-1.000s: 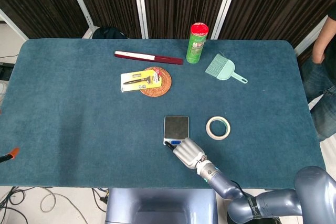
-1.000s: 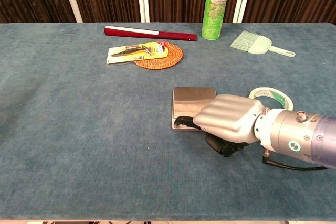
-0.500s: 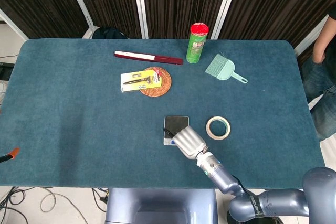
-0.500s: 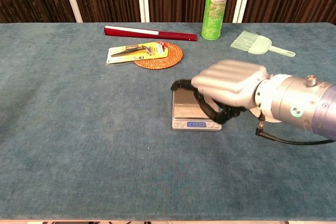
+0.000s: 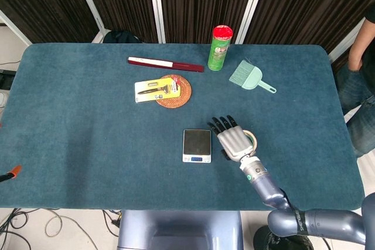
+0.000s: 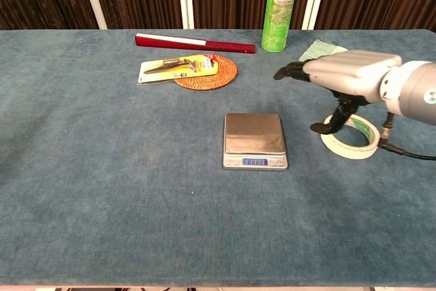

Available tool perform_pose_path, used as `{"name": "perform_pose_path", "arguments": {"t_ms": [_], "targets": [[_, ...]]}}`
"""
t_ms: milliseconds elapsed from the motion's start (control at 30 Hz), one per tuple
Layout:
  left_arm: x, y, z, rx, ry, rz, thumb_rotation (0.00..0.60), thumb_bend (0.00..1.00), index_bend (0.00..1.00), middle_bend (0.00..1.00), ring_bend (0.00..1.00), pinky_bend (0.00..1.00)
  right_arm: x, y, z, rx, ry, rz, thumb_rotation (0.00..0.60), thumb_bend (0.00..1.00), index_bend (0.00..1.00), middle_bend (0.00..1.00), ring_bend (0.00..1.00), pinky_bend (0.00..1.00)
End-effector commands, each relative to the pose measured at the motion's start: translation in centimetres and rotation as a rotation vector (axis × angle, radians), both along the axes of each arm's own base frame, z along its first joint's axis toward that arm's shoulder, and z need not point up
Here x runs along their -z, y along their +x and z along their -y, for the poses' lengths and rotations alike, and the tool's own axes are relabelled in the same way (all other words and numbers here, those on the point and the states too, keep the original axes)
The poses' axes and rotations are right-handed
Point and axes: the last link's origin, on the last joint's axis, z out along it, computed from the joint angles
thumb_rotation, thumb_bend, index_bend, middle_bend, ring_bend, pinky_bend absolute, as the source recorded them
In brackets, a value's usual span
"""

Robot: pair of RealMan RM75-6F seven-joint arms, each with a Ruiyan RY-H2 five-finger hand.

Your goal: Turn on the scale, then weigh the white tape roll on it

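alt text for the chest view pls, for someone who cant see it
The robot's right hand hovers open above the white tape roll, right of a small scale with its display lit, on a blue table.

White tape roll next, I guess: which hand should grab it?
Probably the right hand: it hovers open directly above the white tape roll beside the lit silver scale. The left hand barely shows.

Tape roll [image 5: 252,139] mostly hidden under right hand [image 5: 234,140] in head view, brush [image 6: 320,48] largely behind hand in chest view, scale [image 6: 255,142] digits too small to read
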Motion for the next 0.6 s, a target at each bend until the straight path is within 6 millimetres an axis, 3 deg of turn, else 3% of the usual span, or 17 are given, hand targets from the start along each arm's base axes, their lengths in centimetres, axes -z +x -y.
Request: {"name": "perform_pose_path", "arguments": {"t_ms": [33, 333, 600], "targets": [[0.0, 0.0, 0.0, -0.002, -0.001, -0.001, 0.600, 0.03, 0.00, 0.00, 0.00, 0.00, -0.3, -1.5, 0.1, 0.038, 0.001, -0.015, 0.600, 0.42, 0.00, 0.01, 0.02, 0.05], [0.2, 0.0, 0.0, -0.002, -0.004, -0.007, 0.600, 0.03, 0.00, 0.00, 0.00, 0.00, -0.4, -4.8, -0.5, 0.109, 0.031, -0.060, 0.600, 0.41, 0.00, 0.01, 0.02, 0.05], [0.4, 0.1, -0.1, 0.004, -0.006, -0.014, 0.600, 0.03, 0.00, 0.00, 0.00, 0.00, -0.2, -6.0, -0.5, 0.137, 0.037, -0.071, 0.600, 0.41, 0.00, 0.01, 0.02, 0.05]]}}
